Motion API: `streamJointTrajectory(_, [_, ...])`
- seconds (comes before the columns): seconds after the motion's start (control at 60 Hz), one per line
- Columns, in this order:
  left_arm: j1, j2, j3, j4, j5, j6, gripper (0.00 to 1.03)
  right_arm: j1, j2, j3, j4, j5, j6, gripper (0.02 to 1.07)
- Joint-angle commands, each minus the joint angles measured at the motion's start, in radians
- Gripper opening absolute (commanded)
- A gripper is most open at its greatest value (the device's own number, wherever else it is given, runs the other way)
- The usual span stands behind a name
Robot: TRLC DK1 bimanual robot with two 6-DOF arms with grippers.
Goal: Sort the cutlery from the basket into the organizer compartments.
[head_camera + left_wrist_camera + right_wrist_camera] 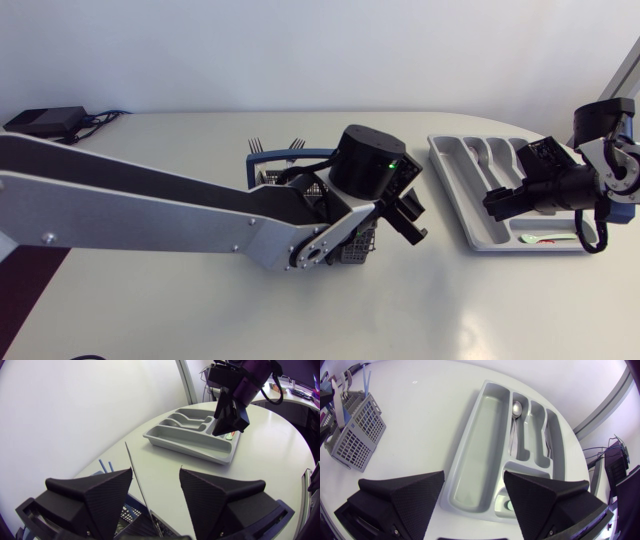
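- Left wrist view: left claw [156, 472] is spread wide above the basket [131, 516]. A thin metal blade [136, 477] stands upright between the fingers, and neither finger appears to touch it.
- Handling, as a judgement: the cutlery is light, rigid, smooth steel, so it is slippery and likely to pivot in a pinch. Grip across the flat faces, low on the exposed part, and pull straight up so it clears the mesh.
- 2 forks [257, 147] stick out of the basket's far side, tines up. They are bare metal.
- Right claw [473, 480] is also wide open and empty, hanging over the organizer [470, 450]. A spoon [516, 410] lies in a narrow slot and a green-handled piece [509, 506] sits in the short end compartment.
- The long compartment nearest the basket looks free.
- Tabletop [450, 300] is white, smooth and flat. Basket and organizer sit well apart, with open space between them for the transfer.
- The right arm sits over the tray, so clearance there is tight.
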Motion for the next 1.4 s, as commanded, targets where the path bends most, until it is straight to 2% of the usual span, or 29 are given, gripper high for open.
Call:
streamJointTrajectory(0.0, [-0.007,0.035,0.042,-0.004,-0.023,-0.012,0.59,0.002,0.011,-0.021,0.011,0.008,0.004,0.88])
streamJointTrajectory(0.133, [-0.024,0.059,0.069,-0.005,-0.069,-0.012,0.55,0.002,0.011,-0.022,0.011,0.008,0.006,0.88])
streamJointTrajectory(0.233, [-0.035,0.081,0.092,-0.010,-0.081,-0.012,0.35,0.002,0.012,-0.027,0.014,0.008,0.009,0.88])
streamJointTrajectory(0.317, [-0.035,0.093,0.108,-0.018,-0.103,-0.012,0.25,0.002,0.014,-0.029,0.017,0.009,0.008,0.88])
streamJointTrajectory(0.483, [-0.035,0.091,0.120,-0.038,-0.127,-0.015,0.20,0.002,0.014,-0.029,0.017,0.008,0.006,0.88])
streamJointTrajectory(0.517, [-0.038,0.090,0.115,-0.038,-0.136,-0.015,0.17,0.002,0.012,-0.029,0.017,0.008,0.008,0.88])
streamJointTrajectory(0.9, [-0.036,-0.051,-0.043,0.048,-0.141,-0.008,0.11,0.005,0.005,-0.039,0.017,0.009,0.011,0.88])
streamJointTrajectory(1.317, [-0.066,-0.010,0.002,0.039,-0.139,-0.006,0.14,0.013,0.011,-0.042,0.020,0.019,0.011,0.88])
streamJointTrajectory(1.383, [-0.069,-0.008,0.005,0.041,-0.139,-0.005,0.18,0.011,0.014,-0.042,0.025,0.019,0.011,0.88])
